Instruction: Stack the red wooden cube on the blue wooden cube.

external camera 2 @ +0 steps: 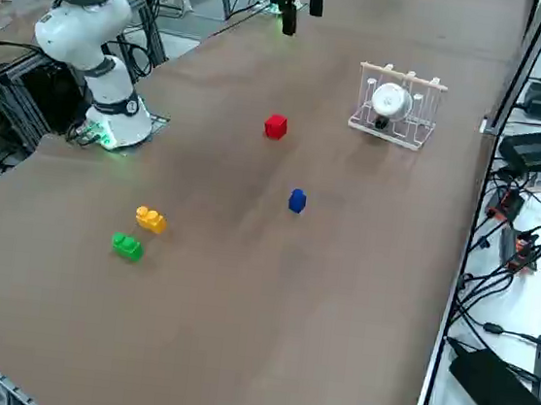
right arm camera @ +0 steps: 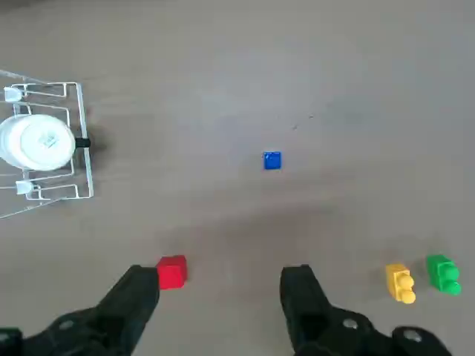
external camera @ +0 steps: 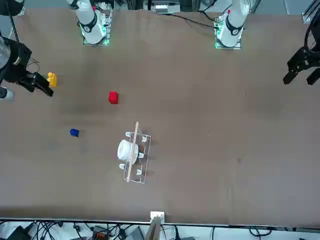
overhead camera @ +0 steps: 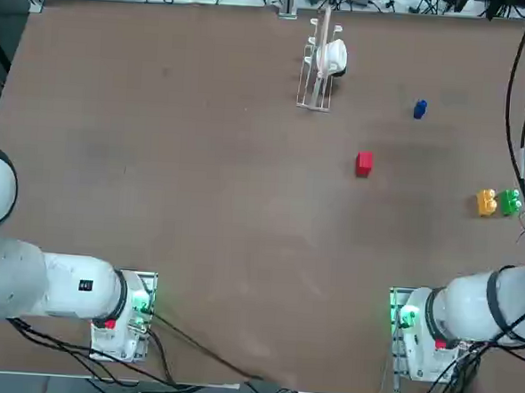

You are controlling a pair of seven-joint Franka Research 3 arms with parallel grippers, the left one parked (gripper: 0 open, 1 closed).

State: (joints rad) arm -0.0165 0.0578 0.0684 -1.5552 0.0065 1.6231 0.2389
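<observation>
The red wooden cube (overhead camera: 363, 163) (external camera: 113, 97) (external camera 2: 276, 126) lies on the brown table right of its middle. The smaller blue wooden cube (overhead camera: 419, 109) (external camera: 74, 132) (external camera 2: 297, 201) sits apart from it, farther from the robot and more to its right. My right gripper (right arm camera: 221, 285) (external camera: 42, 87) hangs open and empty high above the table's right side. In the right wrist view the red wooden cube (right arm camera: 172, 271) shows just beside one fingertip (right arm camera: 141, 278), and the blue wooden cube (right arm camera: 272, 160) lies farther out.
A yellow studded block (overhead camera: 486, 202) (right arm camera: 401, 283) and a green studded block (overhead camera: 510, 202) (right arm camera: 444, 274) lie side by side near the table's right edge. A wire rack (overhead camera: 317, 66) (external camera 2: 395, 105) holding a white cup stands at the far side, left of the blue cube.
</observation>
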